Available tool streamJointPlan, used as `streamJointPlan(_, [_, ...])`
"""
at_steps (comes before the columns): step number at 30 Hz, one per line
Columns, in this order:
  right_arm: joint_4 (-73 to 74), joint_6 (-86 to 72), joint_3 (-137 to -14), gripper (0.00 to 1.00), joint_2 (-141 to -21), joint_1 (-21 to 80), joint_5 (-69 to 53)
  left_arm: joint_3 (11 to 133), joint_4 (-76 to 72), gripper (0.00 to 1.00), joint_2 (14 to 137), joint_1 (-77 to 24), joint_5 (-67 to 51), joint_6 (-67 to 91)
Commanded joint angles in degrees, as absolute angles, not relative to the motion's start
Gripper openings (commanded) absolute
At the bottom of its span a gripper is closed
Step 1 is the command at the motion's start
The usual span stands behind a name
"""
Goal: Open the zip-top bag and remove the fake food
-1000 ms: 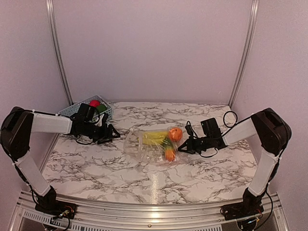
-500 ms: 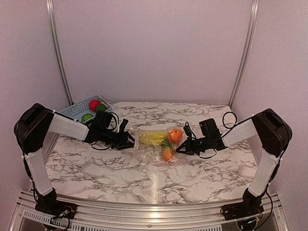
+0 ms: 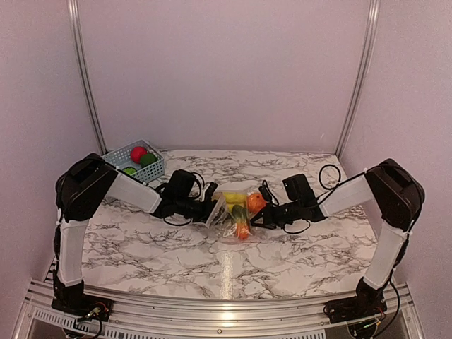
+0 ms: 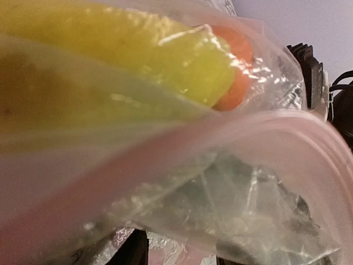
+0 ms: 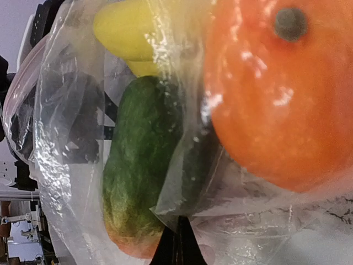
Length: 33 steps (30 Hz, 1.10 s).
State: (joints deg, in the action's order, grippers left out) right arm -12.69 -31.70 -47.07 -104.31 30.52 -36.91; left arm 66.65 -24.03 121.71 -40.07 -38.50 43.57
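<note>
The clear zip-top bag lies bunched mid-table between both grippers. It holds fake food: a yellow banana, an orange and a green piece with an orange tip. My left gripper is at the bag's left end. Its fingers stand apart with crumpled bag film in front and the banana very close. My right gripper is shut, pinching a fold of the bag below the orange and the green piece.
A blue lattice basket stands at the back left. In it are a red ball fruit and green pieces. Aluminium posts and purple walls close in the back and sides. Black cables loop behind my right wrist.
My left arm has swung from beside the basket rightward to the bag's left end. The bag has bunched narrower, and the right gripper has shifted slightly left with it.
</note>
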Motion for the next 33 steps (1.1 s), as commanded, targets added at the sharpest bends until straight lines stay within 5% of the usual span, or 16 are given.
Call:
streamJointPlan(1, [-12.74,-32.07,-50.62,0.0,-106.08,32.21,-36.3,69.91,-25.43,0.47,124.72,-42.57,-39.53,44.28])
streamJointPlan(8, [-13.62,-32.8,-52.51,0.0,-107.84,34.19,-37.12,70.72,-26.62,0.77,124.1,-44.25,-41.59,43.93])
streamJointPlan(12, [-15.06,-33.14,-54.02,0.0,-108.45,35.68,-38.76,71.17,-22.87,0.82,124.16,-44.36,-39.76,42.05])
streamJointPlan(22, [-15.39,-33.68,-48.54,0.0,-104.61,34.66,-36.81,64.62,-22.04,0.55,118.93,-41.61,-35.31,41.75])
streamJointPlan(33, [-15.04,-34.1,-39.51,0.0,-97.96,29.86,-32.38,55.8,-18.76,0.43,108.36,-35.88,-32.97,38.0])
